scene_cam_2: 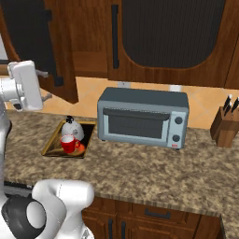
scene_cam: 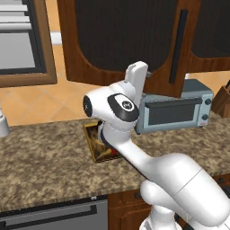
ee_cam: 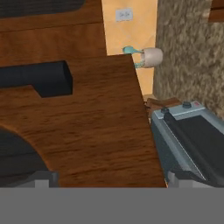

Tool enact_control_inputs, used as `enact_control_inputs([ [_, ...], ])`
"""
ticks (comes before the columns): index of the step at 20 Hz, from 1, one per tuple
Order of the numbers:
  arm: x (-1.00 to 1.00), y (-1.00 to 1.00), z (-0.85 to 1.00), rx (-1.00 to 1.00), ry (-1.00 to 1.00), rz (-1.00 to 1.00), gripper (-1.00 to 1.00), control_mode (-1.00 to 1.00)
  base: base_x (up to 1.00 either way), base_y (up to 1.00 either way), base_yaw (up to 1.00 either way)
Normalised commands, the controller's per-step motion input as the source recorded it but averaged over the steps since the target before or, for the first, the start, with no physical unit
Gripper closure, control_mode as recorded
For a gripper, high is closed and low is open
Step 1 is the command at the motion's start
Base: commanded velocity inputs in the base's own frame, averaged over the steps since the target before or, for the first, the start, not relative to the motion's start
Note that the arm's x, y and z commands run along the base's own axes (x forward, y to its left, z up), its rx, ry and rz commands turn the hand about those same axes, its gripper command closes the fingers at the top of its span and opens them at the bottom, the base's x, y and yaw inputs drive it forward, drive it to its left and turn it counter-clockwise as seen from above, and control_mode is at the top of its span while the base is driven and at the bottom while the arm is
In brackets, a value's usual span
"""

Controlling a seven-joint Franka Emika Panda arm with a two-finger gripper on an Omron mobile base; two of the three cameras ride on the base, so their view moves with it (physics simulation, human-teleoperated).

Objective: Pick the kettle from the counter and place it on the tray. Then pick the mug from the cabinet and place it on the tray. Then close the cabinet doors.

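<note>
In the left base view the white arm rises from the lower right and its hand is lifted toward the cabinet doors point(scene_cam: 121, 40), dark wood frames with black panels; one black bar handle point(scene_cam: 177, 47) hangs just right of the hand, and part of the tray point(scene_cam: 96, 143) shows on the speckled granite counter point(scene_cam: 45, 157) behind the arm. In the right base view the kettle point(scene_cam_2: 73, 127) and the red mug point(scene_cam_2: 70, 143) both sit on the tray, touching or nearly so, left of a grey toaster oven point(scene_cam_2: 142, 116), with a knife block point(scene_cam_2: 225, 123) far right, so what seems left is the doors. The gripper point(scene_cam_2: 44, 86) is held up beside a door edge at the left; the jaws are spread open. In the hand view the door's wood face and bar handle point(ee_cam: 39, 78) lie close ahead, with the toaster oven below right. The door should handle as a stiff, hinged, fairly heavy panel: pushing flat on its outer edge, away from the hinge, looks easier than pinching the slick bar.
</note>
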Motion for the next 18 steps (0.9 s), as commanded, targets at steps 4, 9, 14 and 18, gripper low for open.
enact_control_inputs([
  [4, 0.56, -0.22, 0.18, 0.08, 0.00, 0.13, -1.00, -1.00, 0.00, 0.00, 0.00],
  [9, 0.62, -0.21, 0.16, 0.09, 0.00, 0.15, -1.00, -1.00, 0.00, 0.00, 0.00],
  [14, 0.65, -0.17, 0.16, 0.10, 0.00, 0.16, -1.00, -1.00, 0.00, 0.00, 0.00],
  [18, 0.67, -0.16, 0.09, 0.10, 0.00, 0.16, -1.00, -1.00, 0.00, 0.00, 0.00],
])
